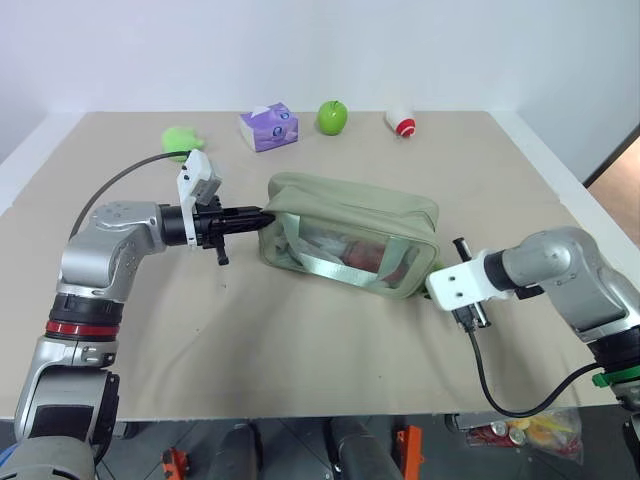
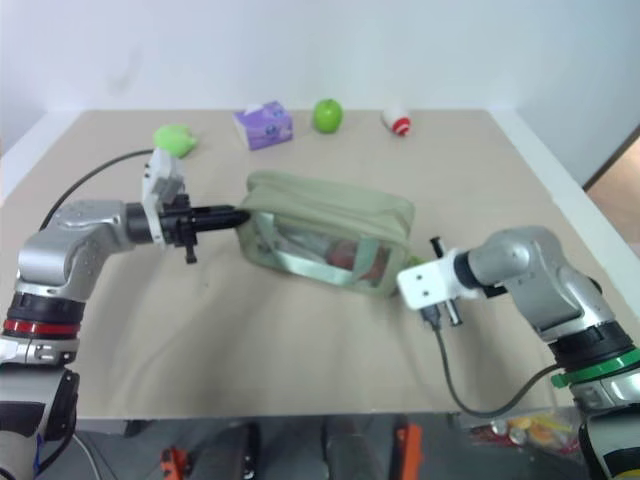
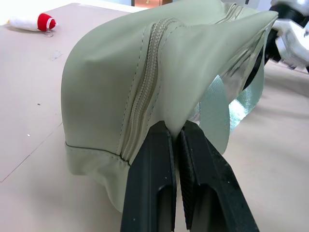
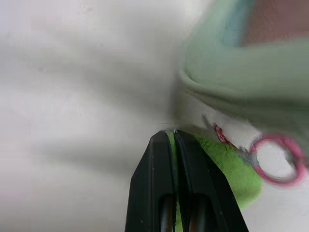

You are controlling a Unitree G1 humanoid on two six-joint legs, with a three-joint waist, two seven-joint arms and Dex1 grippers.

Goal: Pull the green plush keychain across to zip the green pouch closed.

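The left arm reaches level across the table, its left gripper pinched on a fabric fold at the green pouch's end. The right arm angles down at the opposite end. The right wrist view shows the right gripper clamped, seemingly on the green plush keychain beside a pink ring.

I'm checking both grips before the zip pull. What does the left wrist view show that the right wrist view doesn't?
Left wrist view only: the zipper running along the pouch's top, a pinched fold of fabric between the shut left gripper jaws, and a red-and-white item on the table. Right wrist view only: the green plush keychain with its pink ring, the shut right gripper clamped on the plush. Both show the green pouch.
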